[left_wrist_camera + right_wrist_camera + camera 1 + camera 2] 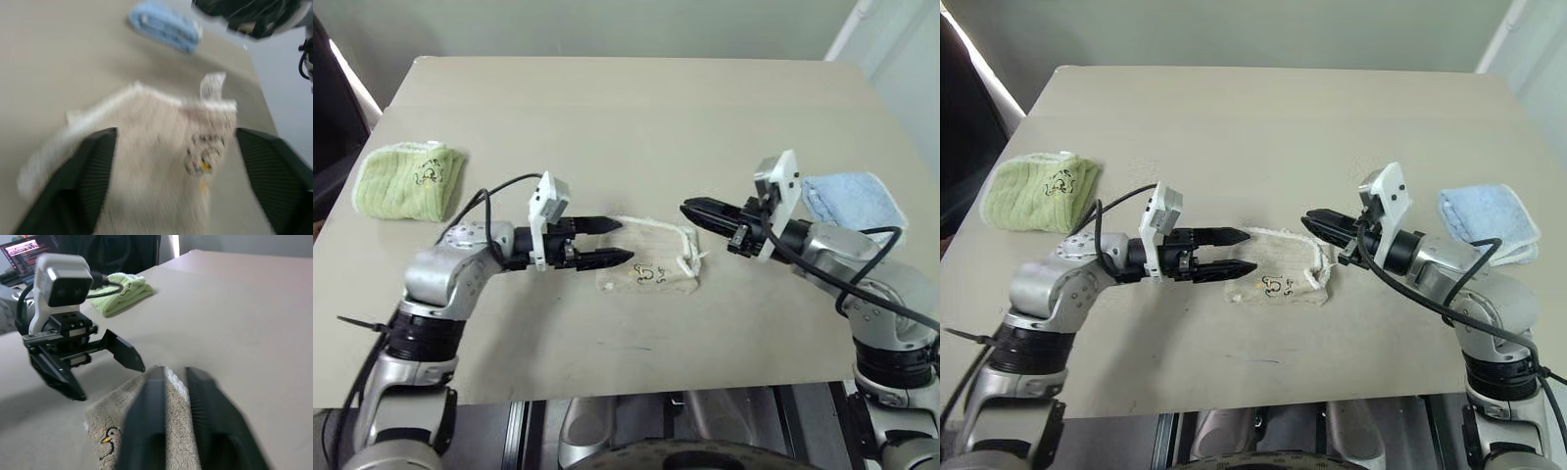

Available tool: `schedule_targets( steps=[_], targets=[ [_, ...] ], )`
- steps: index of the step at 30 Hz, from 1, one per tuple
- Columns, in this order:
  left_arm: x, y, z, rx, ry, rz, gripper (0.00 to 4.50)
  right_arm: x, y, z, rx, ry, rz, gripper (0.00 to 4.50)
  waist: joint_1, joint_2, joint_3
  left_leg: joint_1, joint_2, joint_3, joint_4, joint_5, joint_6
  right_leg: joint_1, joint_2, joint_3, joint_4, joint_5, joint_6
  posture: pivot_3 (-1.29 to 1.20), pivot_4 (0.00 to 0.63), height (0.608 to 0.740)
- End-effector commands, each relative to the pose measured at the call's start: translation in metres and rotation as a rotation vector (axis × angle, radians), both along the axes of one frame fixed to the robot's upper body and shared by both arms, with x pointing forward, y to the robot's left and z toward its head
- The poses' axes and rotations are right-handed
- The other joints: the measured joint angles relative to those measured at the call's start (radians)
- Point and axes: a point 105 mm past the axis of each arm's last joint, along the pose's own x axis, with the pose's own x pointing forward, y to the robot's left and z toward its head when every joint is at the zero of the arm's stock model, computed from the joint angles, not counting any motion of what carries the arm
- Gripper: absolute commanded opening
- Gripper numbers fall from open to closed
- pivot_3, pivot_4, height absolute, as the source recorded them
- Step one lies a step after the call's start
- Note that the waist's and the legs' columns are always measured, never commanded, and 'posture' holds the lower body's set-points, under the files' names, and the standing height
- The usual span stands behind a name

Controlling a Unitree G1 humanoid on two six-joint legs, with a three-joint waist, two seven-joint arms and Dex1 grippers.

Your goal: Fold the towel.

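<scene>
1. Towel (pixel 649 269) sits on the table (pixel 626 117) as a small, already doubled bundle, closer to the near edge than the far one and about midway between the two side edges. Its white corded edging and a little printed emblem face up.

2. Its long axis runs side to side along the near edge, so each short end faces one arm.

3. Left gripper (pixel 613 242) hangs just above the bundle's left end with its fingers spread wide and nothing between them; from its own wrist camera the cloth lies squarely in the gap.

4. Right gripper (pixel 697 211) hovers above the right end, near the looped cord at that corner, fingers slightly apart and holding nothing that I can make out.

5. Both tips point inward toward each other across the bundle. The left one looks slightly nearer the cloth and is the one ready to bite.

6. Green folded cloth (pixel 411 181) by the left edge and blue folded cloth (pixel 852 201) by the right edge lie well apart from all this.
</scene>
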Motion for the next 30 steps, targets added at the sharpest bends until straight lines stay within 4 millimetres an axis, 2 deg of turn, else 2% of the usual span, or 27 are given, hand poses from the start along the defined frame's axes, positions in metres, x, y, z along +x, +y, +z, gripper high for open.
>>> schedule_targets(
  steps=[1,7,10,14,19,23,30],
  targets=[
    [0.003,-0.001,-0.002,0.001,-0.111,0.002,3.87,0.002,0.017,0.002,0.003,-0.027,0.04,0.01,-0.002,0.0,0.0,0.0,0.0,0.0,0.0,0.0,0.0,-0.001,0.0,0.0,0.0,0.0,-0.001,0.0,0.15,0.703],
    [0.002,-0.003,-0.013,-0.051,-0.16,-0.021,3.87,0.011,0.041,-0.011,0.015,0.005,0.053,0.01,-0.01,0.0,0.0,-0.003,0.001,0.0,0.0,0.0,0.0,-0.004,0.0,-0.001,0.001,0.002,-0.004,0.0,0.15,0.703],
    [-0.002,-0.002,-0.035,-0.002,-0.169,-0.058,3.87,0.021,0.055,-0.025,-0.004,0.029,0.021,0.01,-0.011,0.0,0.0,-0.005,0.001,-0.001,0.001,0.0,0.0,-0.006,0.0,-0.001,0.002,0.005,-0.008,0.0,0.15,0.703],
    [-0.004,-0.003,-0.045,0.012,-0.168,-0.071,3.87,0.028,0.06,-0.035,-0.024,0.047,-0.015,0.01,-0.011,0.0,0.0,-0.006,0.001,-0.001,0.001,0.0,0.001,-0.007,0.0,-0.001,0.002,0.006,-0.009,0.0,0.15,0.703],
    [-0.001,-0.011,-0.068,0.009,-0.141,-0.052,3.87,0.026,0.049,-0.085,-0.149,0.138,-0.1,0.01,-0.007,0.001,-0.001,-0.006,0.0,-0.001,0.002,-0.001,0.001,-0.006,-0.001,-0.001,0.001,0.006,-0.009,0.0,0.15,0.703],
    [0.005,-0.017,-0.066,-0.093,-0.094,-0.02,2.95,0.024,0.042,-0.104,-0.186,0.171,-0.137,0.0,-0.008,0.003,-0.002,-0.005,0.0,-0.001,0.003,-0.001,0.002,-0.004,-0.001,-0.001,0.001,0.007,-0.008,0.0,0.15,0.703],
    [-0.003,-0.023,-0.061,-0.13,-0.053,-0.09,0.46,0.028,0.028,-0.121,-0.221,0.192,-0.198,0.0,-0.008,0.002,-0.002,0.003,0.0,-0.002,0.005,-0.002,0.003,0.005,-0.001,-0.001,0.0,0.001,0.001,0.0,0.15,0.703]
  ],
)
